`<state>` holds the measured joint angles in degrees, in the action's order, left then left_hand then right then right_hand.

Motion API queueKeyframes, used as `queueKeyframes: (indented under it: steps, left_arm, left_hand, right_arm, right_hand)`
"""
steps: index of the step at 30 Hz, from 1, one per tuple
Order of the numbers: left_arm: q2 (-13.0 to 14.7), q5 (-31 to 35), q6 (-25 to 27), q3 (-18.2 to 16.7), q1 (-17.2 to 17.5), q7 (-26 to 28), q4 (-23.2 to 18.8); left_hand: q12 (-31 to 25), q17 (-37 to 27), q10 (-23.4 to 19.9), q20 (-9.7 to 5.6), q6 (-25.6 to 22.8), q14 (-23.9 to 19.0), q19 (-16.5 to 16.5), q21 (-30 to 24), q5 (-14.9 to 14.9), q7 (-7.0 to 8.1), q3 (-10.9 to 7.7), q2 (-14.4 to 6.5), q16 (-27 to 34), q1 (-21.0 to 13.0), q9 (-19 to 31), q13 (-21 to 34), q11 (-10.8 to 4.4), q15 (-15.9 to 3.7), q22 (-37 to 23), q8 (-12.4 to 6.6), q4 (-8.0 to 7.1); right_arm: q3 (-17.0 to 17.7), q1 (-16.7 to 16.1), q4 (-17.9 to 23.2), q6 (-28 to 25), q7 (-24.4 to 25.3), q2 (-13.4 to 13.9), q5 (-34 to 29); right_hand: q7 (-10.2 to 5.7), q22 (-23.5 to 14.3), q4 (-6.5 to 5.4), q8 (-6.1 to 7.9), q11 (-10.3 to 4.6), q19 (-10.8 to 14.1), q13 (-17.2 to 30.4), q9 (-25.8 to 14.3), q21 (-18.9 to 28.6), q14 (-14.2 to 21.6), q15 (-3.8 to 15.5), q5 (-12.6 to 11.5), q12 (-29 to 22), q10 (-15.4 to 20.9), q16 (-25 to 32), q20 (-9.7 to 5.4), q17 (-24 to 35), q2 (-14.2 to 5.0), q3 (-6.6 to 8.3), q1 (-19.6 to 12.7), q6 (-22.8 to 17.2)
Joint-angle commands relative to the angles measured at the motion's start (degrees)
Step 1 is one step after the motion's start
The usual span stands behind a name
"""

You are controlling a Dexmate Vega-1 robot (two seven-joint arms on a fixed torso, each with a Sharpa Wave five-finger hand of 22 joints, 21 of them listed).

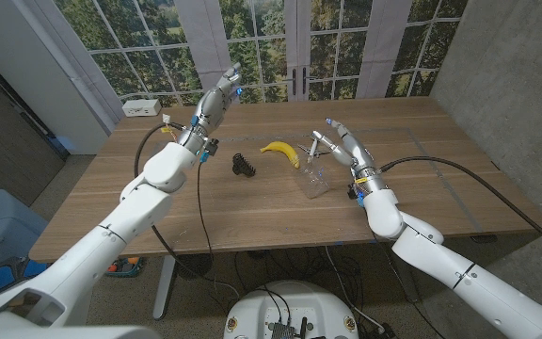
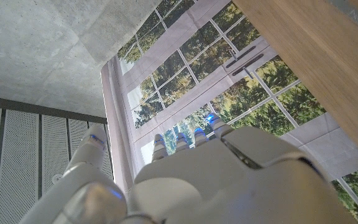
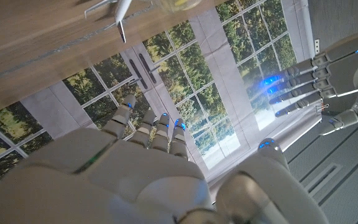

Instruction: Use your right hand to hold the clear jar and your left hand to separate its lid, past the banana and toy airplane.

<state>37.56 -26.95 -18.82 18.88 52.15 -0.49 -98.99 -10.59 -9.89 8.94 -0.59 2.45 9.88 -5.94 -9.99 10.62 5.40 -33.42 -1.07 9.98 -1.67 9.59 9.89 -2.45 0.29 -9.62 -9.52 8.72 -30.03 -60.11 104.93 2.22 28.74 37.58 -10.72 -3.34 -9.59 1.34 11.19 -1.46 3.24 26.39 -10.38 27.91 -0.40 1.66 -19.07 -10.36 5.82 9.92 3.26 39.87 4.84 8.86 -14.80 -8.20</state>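
The clear jar (image 1: 314, 180) sits right of centre in the head view, on the wooden table (image 1: 252, 212), just below and to the right of the banana (image 1: 278, 149). It looks tilted or lying over, though being see-through it is hard to read, and I cannot make out its lid. It is probably light, stiff plastic or glass with smooth, slippery sides, likely to roll or skid if nudged. I would wrap its body around the middle and leave the lid end free for the other hand.

The right hand (image 1: 342, 146) hangs just above and to the right of the jar, fingers apart and pointing toward the windows, holding nothing. It appears close to the jar without touching. A thin pale shape just beside its fingertips may be the toy airplane (image 1: 316, 143); its wings show in the right wrist view near the table edge.

The left hand (image 1: 216, 98) is raised in the upper left-centre, well apart from the jar, fingers straight and empty. A small black object (image 1: 243, 167) lies left of the banana.
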Motion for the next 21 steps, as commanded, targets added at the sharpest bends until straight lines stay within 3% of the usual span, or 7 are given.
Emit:
queueKeyframes:
  steps: [1,8,14,16,17,19,21]
  left_arm:
    - [-0.14,-8.23,0.30,0.49,-1.09,-7.38,2.97]
    - [-0.22,-10.46,1.04,0.53,-0.10,-8.06,3.35]
    - [0.23,-11.19,1.46,0.48,0.87,-8.23,3.09]
    - [0.16,-11.70,1.55,0.46,1.19,-8.35,3.10]
    - [0.11,-11.73,1.49,0.45,1.35,-8.24,3.13]
    - [0.10,-12.09,1.69,0.45,1.66,-8.21,3.07]
    - [0.05,-12.41,1.88,0.41,2.01,-8.02,2.99]
  left_hand:
    - [-0.26,0.09,0.55,-3.11,0.31,2.12,0.38,-0.81,0.27,-2.33,-0.26,-2.29,0.01,0.05,0.13,0.15,0.60,-1.60,-0.12,-0.47,-0.62]
    - [-0.36,-0.07,0.23,-5.52,0.00,2.16,1.77,-1.18,0.47,-3.44,-1.10,-6.23,0.29,0.36,0.07,0.08,0.58,-2.85,-0.13,-0.65,-2.44]
    - [-0.32,-0.20,0.09,-5.58,-0.17,1.88,2.50,-1.27,0.67,-4.49,-1.99,-9.70,0.51,0.65,0.05,0.02,1.50,-3.14,-0.14,-0.63,-5.15]
    - [-0.28,-0.15,0.10,-5.86,-0.26,1.86,2.61,-1.26,0.68,-4.71,-2.41,-10.29,0.49,0.45,0.03,0.00,1.69,-3.05,-0.13,-0.64,-5.76]
    - [-0.30,-0.12,0.00,-6.15,-0.34,1.77,2.83,-1.30,0.69,-4.83,-2.80,-10.67,0.50,0.25,0.03,-0.03,1.79,-3.18,-0.12,-0.66,-6.24]
    - [-0.33,-0.06,-0.21,-6.42,-0.57,1.76,3.19,-1.35,0.70,-4.95,-3.60,-11.08,0.44,-0.17,0.02,-0.06,2.10,-3.41,-0.11,-0.70,-7.05]
    - [-0.34,0.01,-0.39,-7.14,-0.67,1.84,3.52,-1.37,0.68,-5.13,-4.58,-11.27,0.35,-0.73,0.00,-0.10,2.24,-3.72,-0.09,-0.70,-7.85]
  right_arm:
    - [3.23,-0.43,-2.30,9.41,-2.74,-0.84,6.24]
    - [4.74,0.18,-3.83,13.33,-9.20,-1.41,14.76]
    - [6.10,0.43,-5.46,16.59,-12.72,-2.51,20.79]
    - [6.61,0.35,-6.05,17.46,-13.46,-2.93,22.54]
    - [6.86,0.36,-6.43,17.95,-14.10,-3.12,23.70]
    - [7.39,0.40,-7.53,19.48,-15.60,-3.70,26.48]
    - [7.96,0.38,-8.50,20.87,-17.59,-4.14,29.76]
  right_hand:
    - [0.42,-0.11,-0.10,0.04,-0.50,1.14,-1.27,-0.10,-0.63,-0.03,0.79,-0.47,-0.14,0.19,0.21,-2.01,-1.88,-0.88,0.10,0.48,-1.13]
    - [0.43,-0.06,0.01,0.21,-0.77,0.28,-2.92,-0.05,-2.06,-0.15,1.29,-0.47,-0.24,0.69,0.20,-3.57,-4.36,-2.08,0.48,0.34,-2.25]
    - [0.43,-0.06,-0.09,0.41,-1.10,0.41,-3.97,-0.03,-2.70,-0.18,1.50,-0.50,-0.41,1.34,0.25,-4.23,-5.94,-3.55,1.02,0.24,-3.35]
    - [0.47,-0.08,-0.39,0.45,-1.14,0.62,-4.60,-0.03,-3.02,-0.01,1.58,-0.47,-0.45,1.67,0.34,-4.57,-6.87,-4.93,1.48,0.38,-3.89]
    - [0.95,-0.10,-0.95,0.45,-1.45,0.81,-5.49,-0.03,-3.50,0.14,1.72,-0.31,-0.47,2.02,0.41,-4.83,-8.18,-7.06,2.15,0.77,-4.53]
    - [1.58,-0.12,-1.58,0.38,-1.56,1.04,-6.37,-0.02,-3.96,0.41,2.29,-0.02,-0.43,2.22,0.50,-5.34,-9.46,-9.20,2.82,1.27,-4.98]
    - [1.93,-0.14,-2.76,0.28,-1.80,1.46,-7.81,-0.02,-4.69,0.72,3.19,0.63,-0.55,2.98,0.57,-6.66,-11.55,-12.78,4.09,2.10,-5.67]
